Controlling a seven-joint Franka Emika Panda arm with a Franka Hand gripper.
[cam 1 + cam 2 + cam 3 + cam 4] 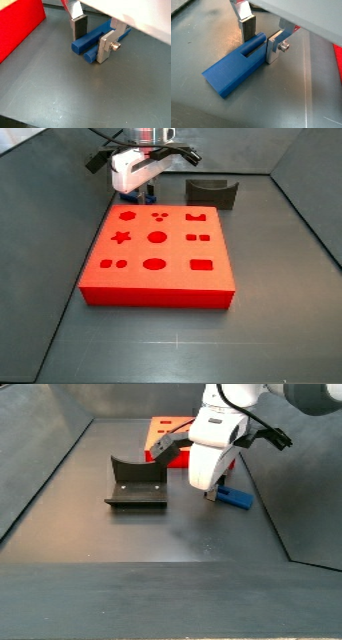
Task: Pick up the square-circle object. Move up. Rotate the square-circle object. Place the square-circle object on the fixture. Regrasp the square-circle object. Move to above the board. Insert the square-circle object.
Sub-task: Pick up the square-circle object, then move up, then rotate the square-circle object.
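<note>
Gripper (261,40) is low over the grey floor, fingers (79,27) straddling the square-circle object (234,70), one plate each side; can't tell if pads touch it. Object lies flat on the floor, long axis level, running out from betw. the fingers. In a side view it sits beside the board (158,253), at the far end; fixture (136,484) stands apart, nothing betw. them. No readable writing.

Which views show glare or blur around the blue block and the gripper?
In both wrist views the gripper straddles the sharp square-circle object; a pale sheen streaks the floor. In a side view the board is evenly lit, the block mostly hidden.
</note>
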